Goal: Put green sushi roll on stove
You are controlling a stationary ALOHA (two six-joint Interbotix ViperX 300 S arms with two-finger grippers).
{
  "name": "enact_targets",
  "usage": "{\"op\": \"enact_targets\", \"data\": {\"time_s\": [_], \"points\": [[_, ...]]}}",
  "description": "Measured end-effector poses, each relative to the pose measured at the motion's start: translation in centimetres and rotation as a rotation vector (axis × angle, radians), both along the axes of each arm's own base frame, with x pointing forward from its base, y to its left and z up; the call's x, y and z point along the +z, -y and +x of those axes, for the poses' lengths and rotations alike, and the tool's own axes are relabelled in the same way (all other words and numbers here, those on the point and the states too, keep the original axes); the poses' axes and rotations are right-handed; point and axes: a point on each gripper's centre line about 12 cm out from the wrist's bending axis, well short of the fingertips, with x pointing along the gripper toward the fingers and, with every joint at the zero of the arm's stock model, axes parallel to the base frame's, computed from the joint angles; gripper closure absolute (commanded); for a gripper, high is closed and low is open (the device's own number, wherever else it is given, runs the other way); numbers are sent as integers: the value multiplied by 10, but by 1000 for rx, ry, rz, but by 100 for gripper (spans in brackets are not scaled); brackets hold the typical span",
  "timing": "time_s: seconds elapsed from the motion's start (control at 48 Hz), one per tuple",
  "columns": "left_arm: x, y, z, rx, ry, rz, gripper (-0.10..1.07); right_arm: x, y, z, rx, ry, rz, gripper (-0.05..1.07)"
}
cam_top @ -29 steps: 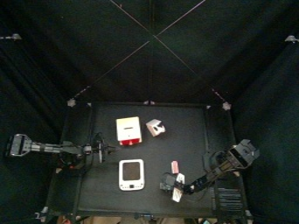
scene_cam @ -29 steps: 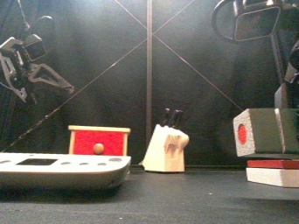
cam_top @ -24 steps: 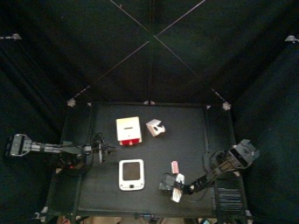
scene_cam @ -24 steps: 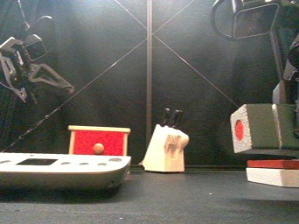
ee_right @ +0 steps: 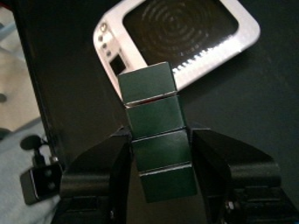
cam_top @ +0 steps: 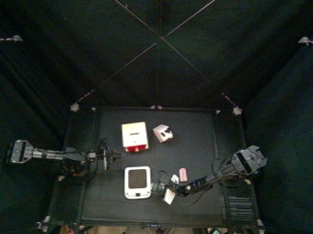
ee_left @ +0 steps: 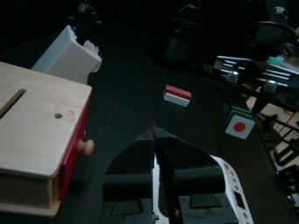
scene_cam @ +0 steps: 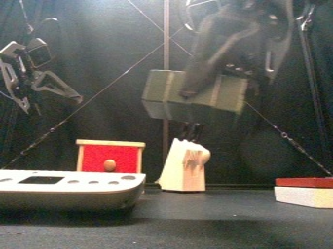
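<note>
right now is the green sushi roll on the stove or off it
Off it: the green sushi roll hangs in the right claw, just beside the stove.

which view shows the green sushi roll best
The right wrist view: the green sushi roll fills the middle, clamped between the right gripper's jaws, just beside the stove. The front view shows it blurred in the air; the left wrist view shows one small end; the top view barely shows it.

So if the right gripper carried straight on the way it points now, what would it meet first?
Most likely the stove. In the right wrist view the right gripper holds the green sushi roll pointing at the stove's near edge, so the roll would touch first. How high it hangs is unclear.
</note>
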Motion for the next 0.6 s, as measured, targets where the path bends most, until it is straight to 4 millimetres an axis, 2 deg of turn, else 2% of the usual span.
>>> {"op": "enact_targets", "data": {"time_s": [0.229, 0.604], "points": [[-3, 0, -2, 0, -8, -1, 58, -8, 18, 47, -40, 29, 35, 43], [-3, 0, -2, -2, -8, -1, 58, -14, 39, 87, -76, 62, 16, 43]]}}
